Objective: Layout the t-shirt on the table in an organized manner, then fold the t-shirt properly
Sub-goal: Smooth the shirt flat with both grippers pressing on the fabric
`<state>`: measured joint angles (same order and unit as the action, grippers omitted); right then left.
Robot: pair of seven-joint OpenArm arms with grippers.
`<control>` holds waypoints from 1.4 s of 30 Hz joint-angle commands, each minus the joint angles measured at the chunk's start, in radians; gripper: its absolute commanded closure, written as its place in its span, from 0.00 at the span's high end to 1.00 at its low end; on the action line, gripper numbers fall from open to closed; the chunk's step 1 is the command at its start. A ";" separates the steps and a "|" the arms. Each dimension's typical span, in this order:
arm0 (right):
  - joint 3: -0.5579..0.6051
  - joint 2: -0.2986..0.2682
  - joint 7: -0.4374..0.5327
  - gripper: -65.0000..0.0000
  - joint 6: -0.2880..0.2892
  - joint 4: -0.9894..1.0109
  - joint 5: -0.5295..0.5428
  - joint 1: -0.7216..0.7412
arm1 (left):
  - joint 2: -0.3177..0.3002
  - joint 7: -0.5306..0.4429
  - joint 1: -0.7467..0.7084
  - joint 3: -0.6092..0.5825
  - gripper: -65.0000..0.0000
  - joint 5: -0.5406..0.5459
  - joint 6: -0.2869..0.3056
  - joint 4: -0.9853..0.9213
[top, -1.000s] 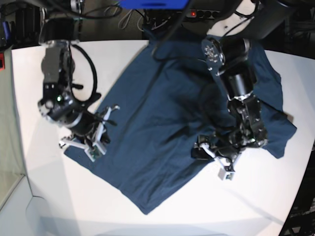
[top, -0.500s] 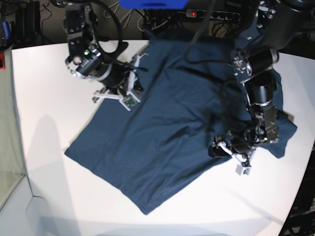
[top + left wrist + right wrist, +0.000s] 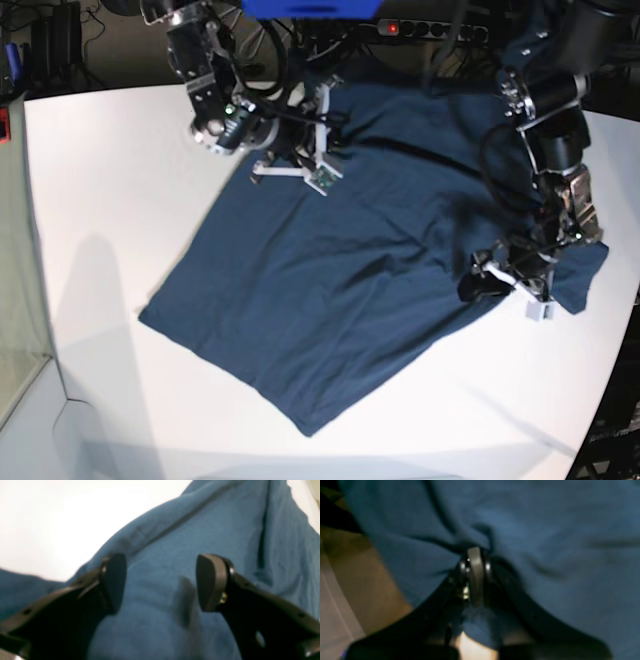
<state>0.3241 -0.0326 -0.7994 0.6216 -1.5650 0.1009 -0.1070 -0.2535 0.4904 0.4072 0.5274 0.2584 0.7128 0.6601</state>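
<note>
Shirt (image 3: 330, 290) slid across the table (image 3: 90, 200); your right claw (image 3: 300, 150), shut on nothing, moved far-side, left claw (image 3: 510, 285) gaped empty — still spreading.

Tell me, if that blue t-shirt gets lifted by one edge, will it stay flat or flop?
Probably flop: the t-shirt already shows creases and a bunched ridge near the right end effector. It looks light, thin cloth. On the smooth table it likely slides and wrinkles when pushed.
</note>
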 commanded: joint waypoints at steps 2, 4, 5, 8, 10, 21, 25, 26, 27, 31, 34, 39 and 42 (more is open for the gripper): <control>-0.052 -0.020 -0.028 0.00 -0.013 0.028 -0.042 0.034 | -0.050 0.069 -0.046 0.003 0.66 -0.035 -0.038 -0.003; -0.101 -0.040 -0.028 0.00 -0.013 0.064 -0.042 0.072 | -0.077 0.069 -0.089 0.003 0.66 0.012 -0.038 0.016; -0.118 -0.051 -0.028 0.00 -0.013 0.081 -0.042 0.099 | -0.086 0.070 -0.118 0.003 0.66 0.037 -0.038 0.039; -0.158 -0.082 -0.028 0.00 -0.013 0.136 -0.042 0.183 | -0.097 0.080 -0.219 -0.003 0.66 0.104 -0.038 0.129; -0.170 -0.092 -0.028 0.00 -0.013 0.182 -0.042 0.254 | -0.094 0.159 -0.287 0.001 0.66 0.150 -0.038 0.224; -0.178 -0.102 -0.002 0.00 -0.013 0.265 -0.037 0.556 | 0.062 0.512 -0.535 0.003 0.66 0.405 -0.051 1.030; -0.176 -0.106 -0.039 0.00 -0.013 0.111 -0.042 0.507 | 0.078 0.520 -0.462 -0.002 0.66 0.393 -0.052 1.116; -0.176 -0.106 -0.064 0.00 -0.013 0.065 -0.042 0.485 | 0.078 0.520 -0.425 -0.003 0.66 0.365 -0.052 1.091; -0.176 -0.106 -0.088 0.00 -0.013 0.016 -0.042 0.458 | 0.079 0.518 -0.380 -0.005 0.66 0.327 -0.052 1.048; -0.170 -0.102 -0.157 0.00 -0.013 -0.182 -0.039 0.287 | 0.082 0.506 -0.187 -0.003 0.66 0.157 -0.045 0.783; -0.167 -0.063 -0.160 0.00 -0.013 -0.297 -0.042 0.148 | 0.082 0.414 -0.061 -0.006 0.66 0.081 -0.043 0.577; -0.151 -0.013 -0.159 0.00 -0.012 -0.377 -0.039 -0.038 | 0.073 0.219 0.114 -0.123 0.66 -0.009 -0.051 0.261; -0.101 -0.008 -0.157 0.00 -0.012 -0.374 -0.042 -0.109 | 0.079 0.118 0.172 -0.195 0.66 -0.038 -0.051 0.100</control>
<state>0.2241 -0.0441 -0.9779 0.6079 -1.9202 0.0452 -0.2222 -0.1677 0.6167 0.5533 0.3328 0.2066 0.6540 0.7444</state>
